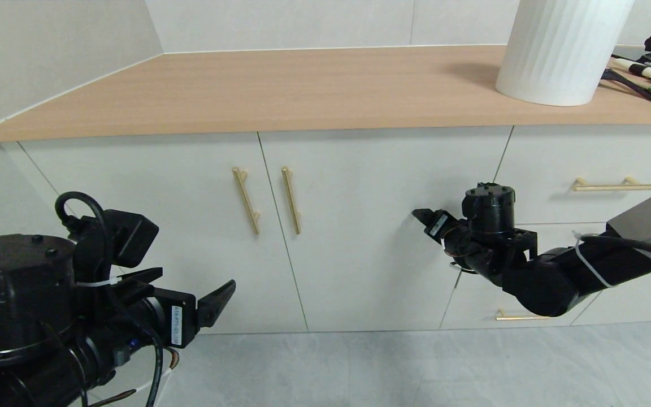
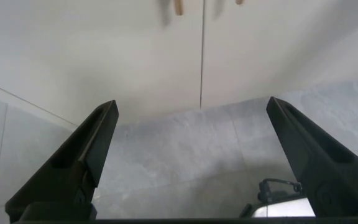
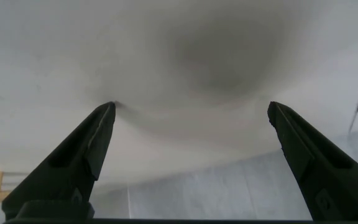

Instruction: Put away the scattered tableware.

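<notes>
Jaws of left gripper point(image 1: 195, 278) apart, nothing between them, low in front of the cabinet point(image 1: 150, 186), near the floor point(image 1: 359, 367). Right gripper point(image 3: 191, 106) jaws also apart, tips close to a cabinet door; can't tell if touching. Tableware point(image 1: 647, 76) is up on the desk point(image 1: 246, 90), far right end, just beside a white ribbed container point(image 1: 563, 51), higher than both grippers and well apart from them. Looks like a loose heap of long utensils: black handles, one white, one greenish.
</notes>
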